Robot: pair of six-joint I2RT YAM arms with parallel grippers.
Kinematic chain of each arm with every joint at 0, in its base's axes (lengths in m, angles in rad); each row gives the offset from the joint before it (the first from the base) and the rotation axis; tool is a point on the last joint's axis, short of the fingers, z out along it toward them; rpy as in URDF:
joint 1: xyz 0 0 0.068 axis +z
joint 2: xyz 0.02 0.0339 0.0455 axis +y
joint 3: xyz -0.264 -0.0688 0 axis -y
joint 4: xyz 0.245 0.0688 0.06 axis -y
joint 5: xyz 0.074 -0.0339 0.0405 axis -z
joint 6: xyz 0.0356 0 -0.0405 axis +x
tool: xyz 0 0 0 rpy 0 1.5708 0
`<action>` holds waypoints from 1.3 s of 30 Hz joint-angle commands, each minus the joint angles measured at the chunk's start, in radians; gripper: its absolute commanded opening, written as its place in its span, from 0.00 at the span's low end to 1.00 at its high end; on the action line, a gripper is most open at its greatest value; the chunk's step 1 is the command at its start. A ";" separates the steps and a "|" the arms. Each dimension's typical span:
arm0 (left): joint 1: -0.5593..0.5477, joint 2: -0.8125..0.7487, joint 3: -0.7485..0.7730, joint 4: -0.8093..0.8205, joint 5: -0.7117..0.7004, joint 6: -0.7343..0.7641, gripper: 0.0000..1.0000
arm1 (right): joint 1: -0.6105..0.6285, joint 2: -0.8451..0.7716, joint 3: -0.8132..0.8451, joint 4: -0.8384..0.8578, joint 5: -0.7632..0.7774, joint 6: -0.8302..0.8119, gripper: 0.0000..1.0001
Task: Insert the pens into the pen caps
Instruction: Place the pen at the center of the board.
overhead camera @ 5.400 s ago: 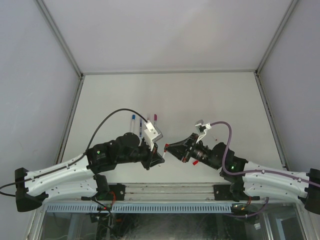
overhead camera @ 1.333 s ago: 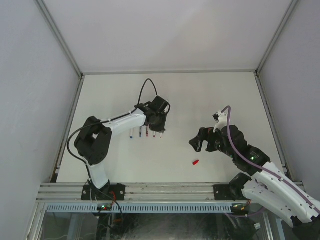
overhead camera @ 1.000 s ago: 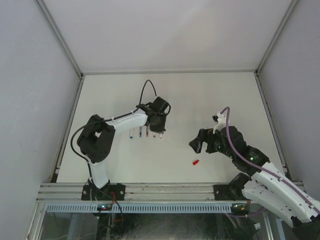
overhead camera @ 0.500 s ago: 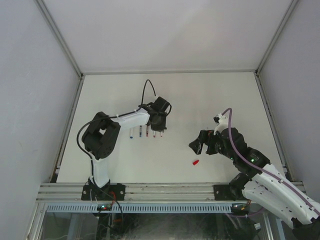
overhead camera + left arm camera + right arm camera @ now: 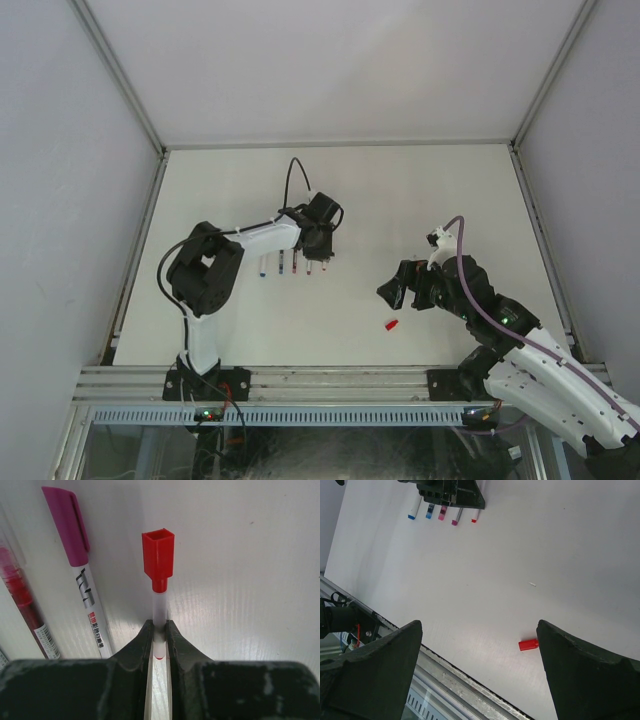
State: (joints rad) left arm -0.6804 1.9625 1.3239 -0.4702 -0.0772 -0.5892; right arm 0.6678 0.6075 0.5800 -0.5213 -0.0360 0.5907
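Lettering on magenta-capped pen, illegible, beside red-ended pen

A white table is enclosed by pale grey walls; metal rails are fixed along its near edge.

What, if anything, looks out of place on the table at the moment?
One red cap lies alone on the near part of the table, near the right gripper, well apart from the tidy row of pens, where the left gripper pinches a red pen. Nothing else stands out.
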 commanded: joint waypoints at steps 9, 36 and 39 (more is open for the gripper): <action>0.015 0.022 0.001 0.016 -0.037 -0.011 0.21 | -0.004 -0.004 0.001 0.045 -0.025 0.020 0.95; 0.016 -0.367 -0.049 0.030 -0.015 0.091 0.40 | -0.042 -0.013 0.004 -0.024 0.150 0.046 0.98; 0.016 -0.465 -0.082 0.033 0.008 0.127 0.39 | -0.099 0.040 0.020 -0.029 0.131 0.030 0.93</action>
State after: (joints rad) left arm -0.6708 1.6428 1.2915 -0.4541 -0.0834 -0.5312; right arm 0.6273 0.5999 0.5800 -0.5514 0.0666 0.6189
